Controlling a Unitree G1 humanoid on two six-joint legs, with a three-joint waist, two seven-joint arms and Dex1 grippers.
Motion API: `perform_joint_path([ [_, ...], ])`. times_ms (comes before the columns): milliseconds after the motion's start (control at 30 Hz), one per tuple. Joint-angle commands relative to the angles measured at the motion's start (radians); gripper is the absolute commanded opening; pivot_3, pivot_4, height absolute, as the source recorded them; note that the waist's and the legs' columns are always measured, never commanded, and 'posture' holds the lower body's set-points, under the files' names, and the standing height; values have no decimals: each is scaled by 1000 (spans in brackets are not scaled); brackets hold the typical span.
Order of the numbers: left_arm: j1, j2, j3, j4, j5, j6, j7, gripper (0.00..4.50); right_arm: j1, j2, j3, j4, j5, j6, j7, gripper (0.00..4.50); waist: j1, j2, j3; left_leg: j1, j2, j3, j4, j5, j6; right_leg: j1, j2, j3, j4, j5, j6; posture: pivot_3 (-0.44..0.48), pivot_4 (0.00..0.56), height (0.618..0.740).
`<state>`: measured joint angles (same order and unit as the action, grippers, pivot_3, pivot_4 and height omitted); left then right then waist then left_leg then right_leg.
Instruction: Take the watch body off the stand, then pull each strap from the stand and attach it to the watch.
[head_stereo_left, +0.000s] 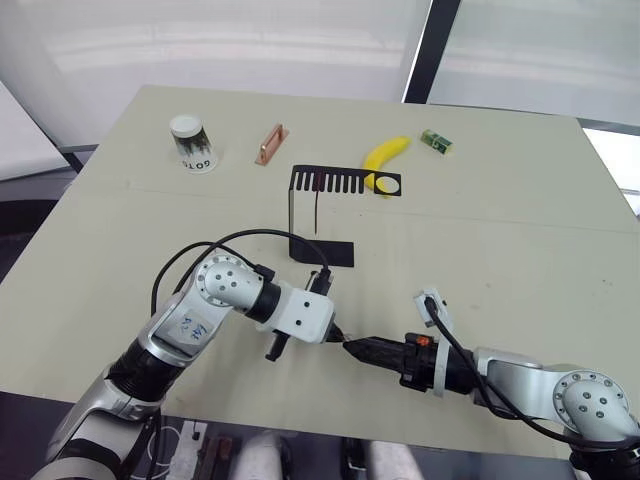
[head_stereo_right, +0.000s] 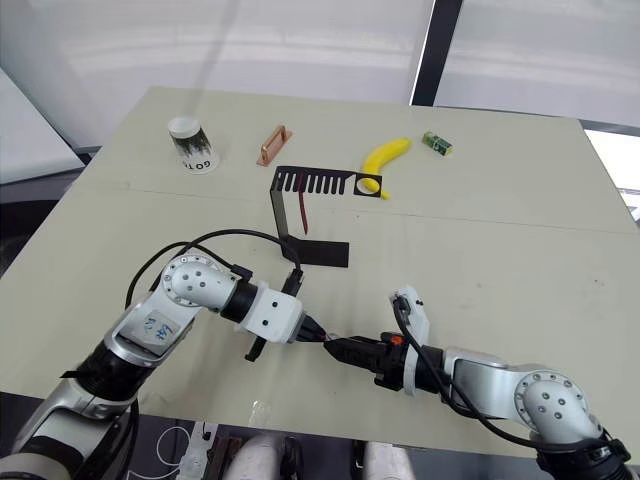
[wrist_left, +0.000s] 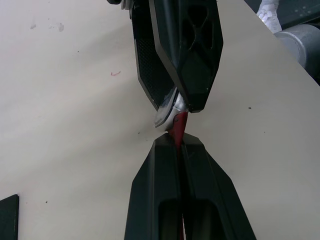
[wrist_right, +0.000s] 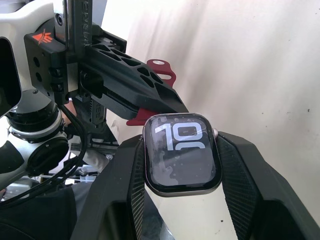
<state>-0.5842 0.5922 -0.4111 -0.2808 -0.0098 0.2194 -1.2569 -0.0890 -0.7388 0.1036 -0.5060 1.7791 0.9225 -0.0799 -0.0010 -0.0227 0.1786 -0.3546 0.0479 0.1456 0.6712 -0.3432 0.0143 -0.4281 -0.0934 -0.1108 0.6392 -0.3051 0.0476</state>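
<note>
Near the table's front edge my two grippers meet tip to tip. My right gripper (head_stereo_left: 360, 349) is shut on the watch body (wrist_right: 182, 152), whose black screen shows light digits. My left gripper (head_stereo_left: 336, 336) is shut on a dark red strap (wrist_left: 179, 128). The strap's end touches the watch body's grey rim (wrist_left: 168, 113), and its free end (wrist_right: 160, 67) sticks out past the left fingers. The black stand (head_stereo_left: 322, 250) is upright at the table's middle. A second strap (head_stereo_left: 317, 205) hangs from its slotted top arm.
At the back of the table are a standing paper cup (head_stereo_left: 191, 143), a copper-coloured bar (head_stereo_left: 270, 144), a banana (head_stereo_left: 385, 155) just behind the stand's round hole, and a small green box (head_stereo_left: 436, 142). The table's front edge (head_stereo_left: 300, 408) runs just below both grippers.
</note>
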Motion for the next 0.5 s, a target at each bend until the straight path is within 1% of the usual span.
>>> perform_joint_path([
  [33,-27,-27,-19,-45,-5,-13,17,0,-21,21,20,-44,53,4,22,1608,0,0,0,0,0,0,0,0,0,0,0,0,0,0,0,0,150,729],
  [500,-28,-39,-25,-34,8,-11,22,0,-12,14,17,-56,54,6,28,1608,0,0,0,0,0,0,1,0,1,0,0,0,1,0,0,0,150,729],
])
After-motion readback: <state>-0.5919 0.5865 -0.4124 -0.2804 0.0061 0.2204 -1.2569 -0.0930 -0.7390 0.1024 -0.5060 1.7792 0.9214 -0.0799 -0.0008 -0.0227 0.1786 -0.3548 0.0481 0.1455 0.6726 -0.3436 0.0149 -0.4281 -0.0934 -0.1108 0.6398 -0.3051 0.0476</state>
